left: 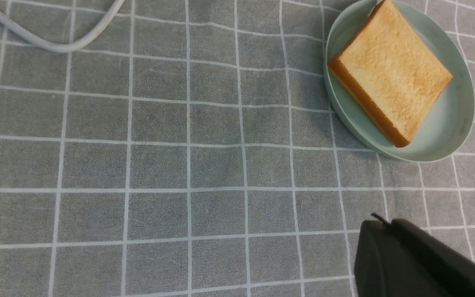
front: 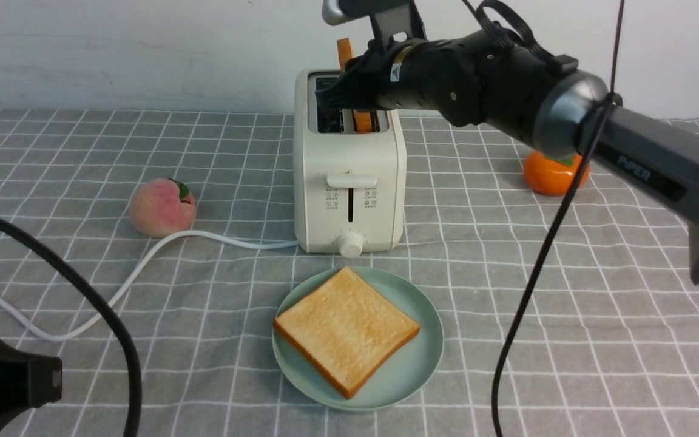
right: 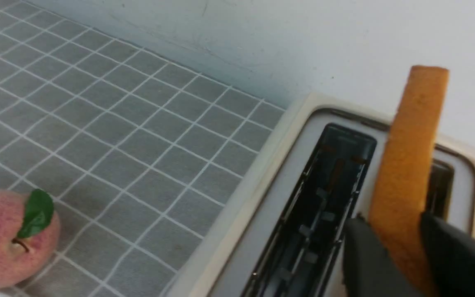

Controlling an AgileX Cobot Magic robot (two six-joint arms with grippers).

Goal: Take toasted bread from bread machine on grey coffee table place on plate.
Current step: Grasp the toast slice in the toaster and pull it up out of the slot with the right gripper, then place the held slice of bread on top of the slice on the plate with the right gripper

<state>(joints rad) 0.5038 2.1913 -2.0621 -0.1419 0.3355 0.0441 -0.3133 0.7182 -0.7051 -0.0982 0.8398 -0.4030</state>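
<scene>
- Right wrist view: our right gripper (right: 402, 247) is clamped on 1 toast (right: 410, 144) upright in the toaster (right: 258, 194) slot, ready to lift straight.
- 1 slice (front: 346, 331) already lies on the plate (front: 428, 358).
- Our left gripper (left: 390, 241) sits closed, aside.

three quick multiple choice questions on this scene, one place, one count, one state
1. Where is the peach? A) left of the toaster B) on top of it C) behind it
2. How many toast slices lie on the plate? A) none B) one C) two
3. The right gripper is A) open B) shut on the slice in the toaster C) holding the peach

A, it sits on the table at that side; B, a single slice lies flat there; B, both fingers press the upright slice.
</scene>
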